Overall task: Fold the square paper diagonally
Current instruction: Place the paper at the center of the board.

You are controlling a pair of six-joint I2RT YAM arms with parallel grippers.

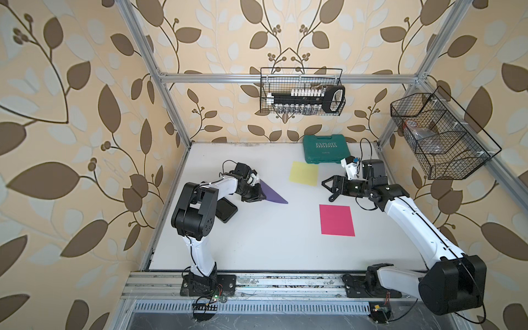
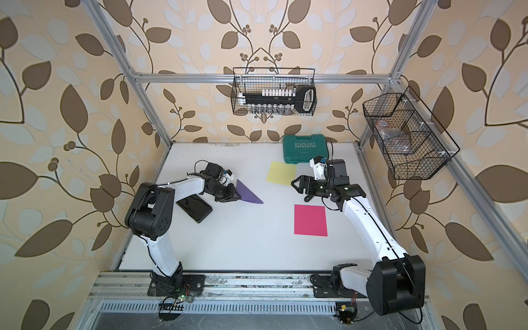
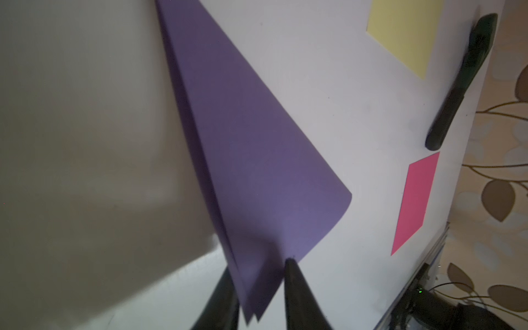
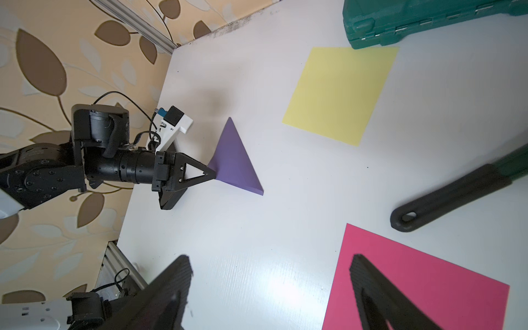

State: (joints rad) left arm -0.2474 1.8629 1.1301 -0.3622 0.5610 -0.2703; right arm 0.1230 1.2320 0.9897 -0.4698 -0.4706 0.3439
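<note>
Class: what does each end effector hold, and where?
Right end effector: nothing. Purple paper's corner lies between the left end effector's parted fingers, apparently not clamped.

Folded purple paper (image 3: pixel 251 160), corner between the parted jaws, yellow sheet (image 3: pixel 405 31) and pink sheet (image 3: pixel 414 203) farther off.

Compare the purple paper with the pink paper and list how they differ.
The purple paper is folded into a triangle; the pink paper is an unfolded flat sheet. One corner of the purple paper sits between the left gripper's fingers; the pink paper has no fingers at it. The purple paper lies by the left arm, the pink paper nearer the right arm. Both are plain coloured sheets on the white table.
</note>
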